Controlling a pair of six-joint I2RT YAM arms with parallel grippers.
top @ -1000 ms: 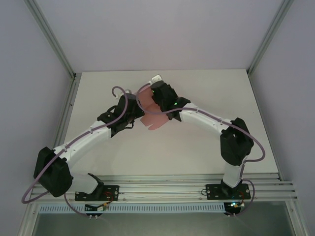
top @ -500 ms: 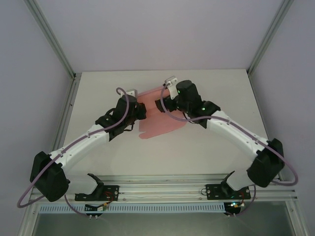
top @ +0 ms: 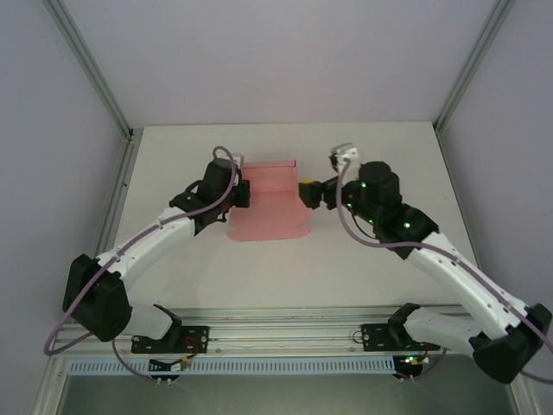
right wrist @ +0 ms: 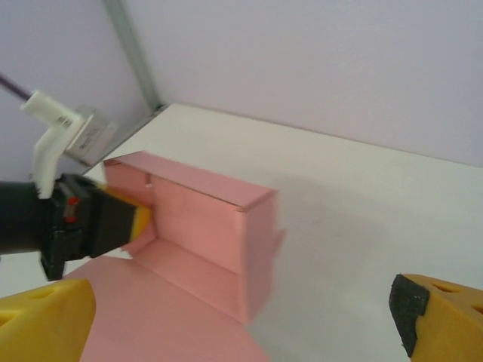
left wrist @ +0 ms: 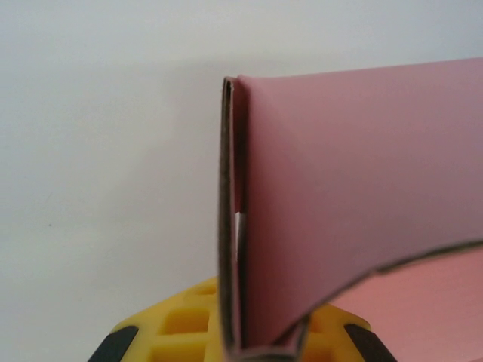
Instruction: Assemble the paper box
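Shows box (top: pixel 268 203) part-folded at mid-table (top: pixel 285 277), L fingers (top: pixel 244 192) clamped shut on its left wall, R fingers (top: pixel 308 193) spread wide & empty just off right wall. Likely light, floppy, crease-prone card; best pinched gently at doubled wall folds.

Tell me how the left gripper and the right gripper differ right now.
The left gripper is shut, the right gripper open. The left gripper pinches a side wall of the paper box; the right gripper holds nothing, beside the opposite end. Both have yellow fingers.
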